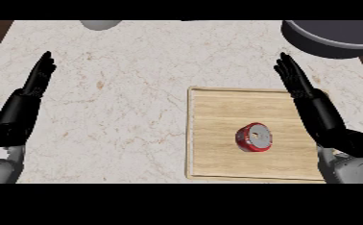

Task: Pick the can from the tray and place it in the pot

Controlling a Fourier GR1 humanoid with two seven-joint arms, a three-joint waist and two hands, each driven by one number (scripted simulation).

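- Right forearm, grey and smooth, comes in at the counter's near right corner; its black right hand shows above the tray's right edge, fingers straight and close together, pointing to the far edge, holding nothing.
- Left forearm comes in at the near left corner; the black left hand rests open by the counter's left edge, fingers straight and up, holding nothing.
- Counter: pale marble-like stone with faint reddish-brown veins.
- Tray: a rectangular board of light wood with a fine grain and a low raised rim, lying by the counter's near edge, right of the middle.
- Can: a short cylinder with a red side and a round silver top, standing on the tray, near its middle, apart from both hands.
- Pot: round, dark grey with a matt look, at the counter's far right corner, partly cut off by the view, well apart from the can.
- Pale grey rounded object at the far edge, left of the middle, mostly cut off.
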